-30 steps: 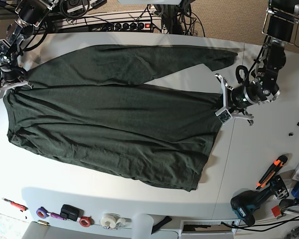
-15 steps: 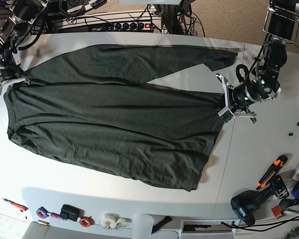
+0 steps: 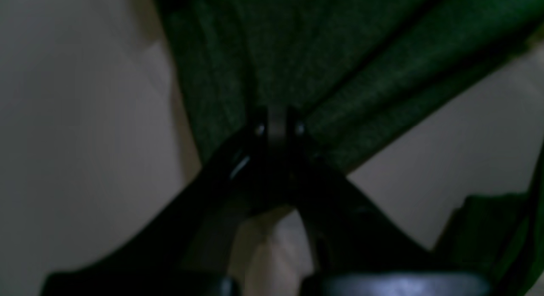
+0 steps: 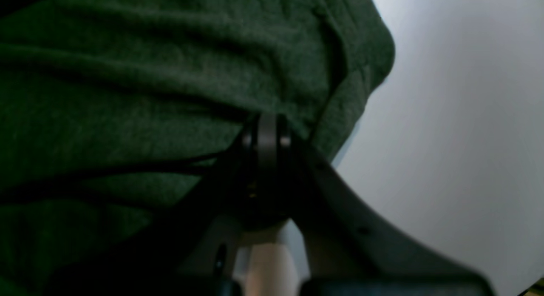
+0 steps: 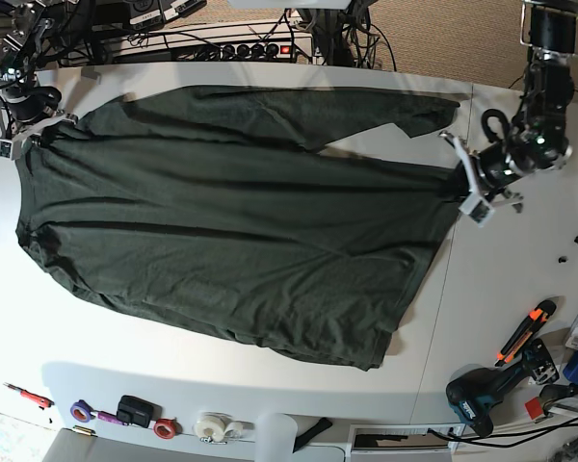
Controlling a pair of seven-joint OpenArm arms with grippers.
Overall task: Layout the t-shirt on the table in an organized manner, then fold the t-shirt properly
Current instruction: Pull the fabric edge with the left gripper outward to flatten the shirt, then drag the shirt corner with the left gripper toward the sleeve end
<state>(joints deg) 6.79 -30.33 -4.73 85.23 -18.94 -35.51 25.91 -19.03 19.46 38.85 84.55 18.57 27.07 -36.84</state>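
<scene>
The dark green t-shirt lies spread across the white table, stretched taut between both arms. My left gripper is shut on the shirt's right edge; in the left wrist view its closed jaws pinch the green fabric. My right gripper is shut on the shirt's far-left corner; in the right wrist view the jaws are closed on the cloth. A folded flap of the shirt lies along the far edge.
A drill and orange-handled tools lie at the near right. Tape rolls and small tools line the near edge. A power strip and cables sit behind the table's far edge.
Both grippers have pulled apart and toward the far side, still holding the shirt. The left gripper moved right and the right gripper moved away, so the cloth is stretched flatter with fewer wrinkles.
</scene>
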